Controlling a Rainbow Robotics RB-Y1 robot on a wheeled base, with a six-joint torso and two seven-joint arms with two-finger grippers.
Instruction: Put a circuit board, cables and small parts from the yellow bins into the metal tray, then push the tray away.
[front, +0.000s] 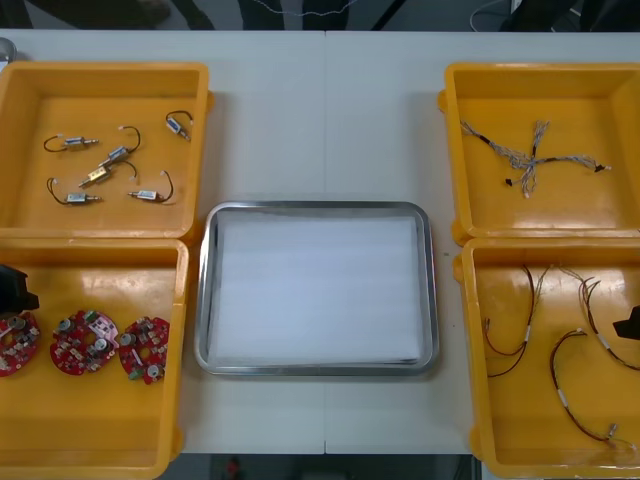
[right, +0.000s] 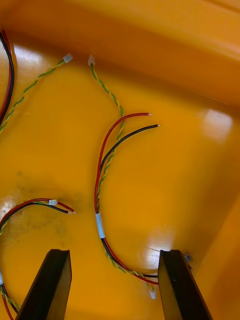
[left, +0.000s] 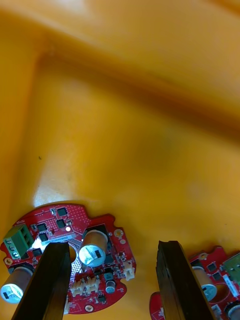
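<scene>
The left pincer (left: 113, 245) hung over the near-left yellow bin (front: 90, 420), fingers wide apart and holding nothing. One round red circuit board (left: 70, 255) lay flat on the bin floor, partly under one finger and reaching into the gap, and a second board (left: 210, 285) sat just beyond the other finger. The right pincer (right: 114, 251) hung over the near-right yellow bin (front: 520, 420), equally wide open and empty, with a red and yellow cable (right: 100, 225) curving across the floor between its fingers. On the worktop (front: 325, 100) between the bins, the metal tray (front: 205, 300), white inside, had none of the items in it. The small metal parts (front: 105, 158) lay in the far-left bin (front: 100, 90) and the twisted cables (front: 528, 155) in the far-right bin (front: 560, 100), so the job looked barely begun. The board sat off-centre in the left gap, so a straight descent could land a finger on it or nudge the neighbouring board. Lying flat, it also gave the fingers little edge to catch. The thin cable could slip under the closing fingers, or its loose ends could drag a neighbouring cable or snag the bin wall on the way out.
</scene>
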